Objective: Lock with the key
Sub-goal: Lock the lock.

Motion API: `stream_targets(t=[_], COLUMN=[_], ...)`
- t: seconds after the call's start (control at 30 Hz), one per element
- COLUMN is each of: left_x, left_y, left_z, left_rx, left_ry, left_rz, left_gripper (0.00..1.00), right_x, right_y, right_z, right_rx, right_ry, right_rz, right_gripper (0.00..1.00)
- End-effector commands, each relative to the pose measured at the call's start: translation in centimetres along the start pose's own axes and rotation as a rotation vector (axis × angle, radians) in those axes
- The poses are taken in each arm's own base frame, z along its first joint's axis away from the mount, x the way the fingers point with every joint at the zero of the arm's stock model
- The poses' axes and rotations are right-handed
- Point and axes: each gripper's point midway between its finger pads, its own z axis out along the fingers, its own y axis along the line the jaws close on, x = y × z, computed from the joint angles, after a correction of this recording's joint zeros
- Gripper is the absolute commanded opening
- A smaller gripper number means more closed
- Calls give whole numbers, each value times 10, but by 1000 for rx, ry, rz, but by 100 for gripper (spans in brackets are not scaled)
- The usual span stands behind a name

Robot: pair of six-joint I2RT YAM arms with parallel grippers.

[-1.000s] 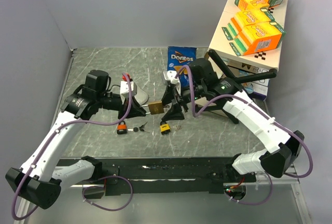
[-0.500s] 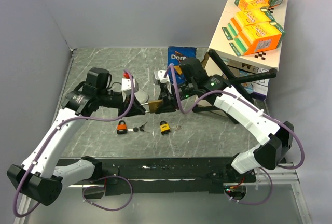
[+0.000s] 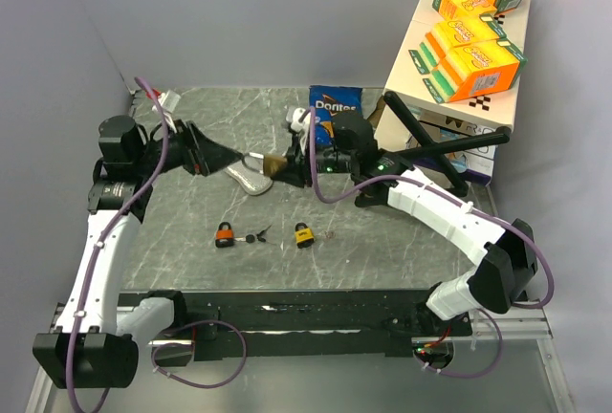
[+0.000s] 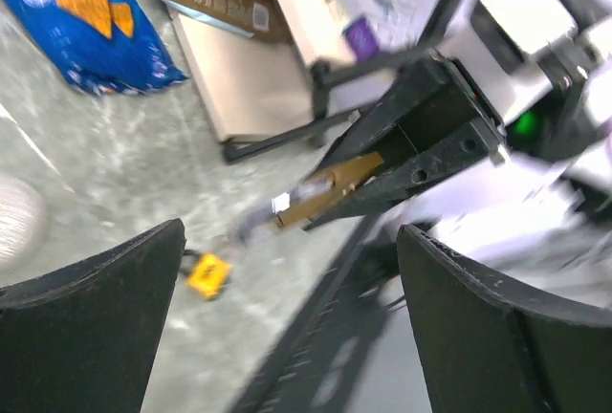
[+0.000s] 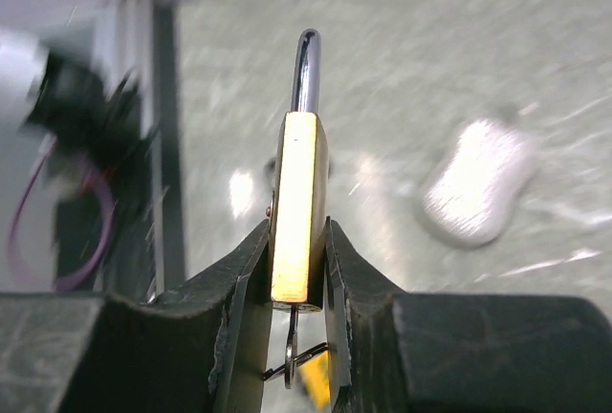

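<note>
My right gripper [image 3: 285, 168] is shut on a brass padlock [image 5: 298, 210], its flat sides clamped between the two fingers above the table. The silver shackle [image 5: 306, 69] points away from the wrist. A key on a wire ring [image 5: 296, 360] hangs from the lock's base, between the fingers. In the left wrist view the same padlock [image 4: 330, 186] shows ahead, blurred. My left gripper [image 3: 234, 157] is open and holds nothing, a short gap to the left of the lock; its wrist view shows the gripper [image 4: 292, 233] with jaws wide apart.
An orange padlock [image 3: 225, 234] with loose keys [image 3: 254, 237] and a yellow padlock [image 3: 305, 234] lie on the marble table [image 3: 382, 241]. A silver-white oval object [image 3: 247, 180] lies under the grippers. A Doritos bag [image 3: 335, 102], a black stand [image 3: 445, 145] and stacked boxes [image 3: 469, 40] sit at the back right.
The right gripper shut on the brass padlock and carried it towards the back. The left gripper let go, opened wide and drew back to the upper left.
</note>
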Motion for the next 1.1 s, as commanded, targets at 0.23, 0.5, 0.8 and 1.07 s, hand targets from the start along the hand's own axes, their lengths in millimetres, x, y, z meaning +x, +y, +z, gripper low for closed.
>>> stream_targets(t=[0.23,0.5,0.8,1.07], left_x=[-44,-31,-27,-18], left_y=[12,41,52,63], left_z=[3,7,13,15], left_rx=[-63,-142,-124,-147], left_ry=[-224,-262,-263,-258], left_rz=[-472,-604,-667,-719], left_gripper=[96,96,98,82], right_x=[-126,-132,-136,-142], right_y=[-29,-30,-28,-24], right_z=[25,47,68,81], right_rx=[259,285,298,320], right_ry=[-396,-429,-446,-470], right_rz=[-48,-37,-27,-19], right_gripper=[0,0,0,0])
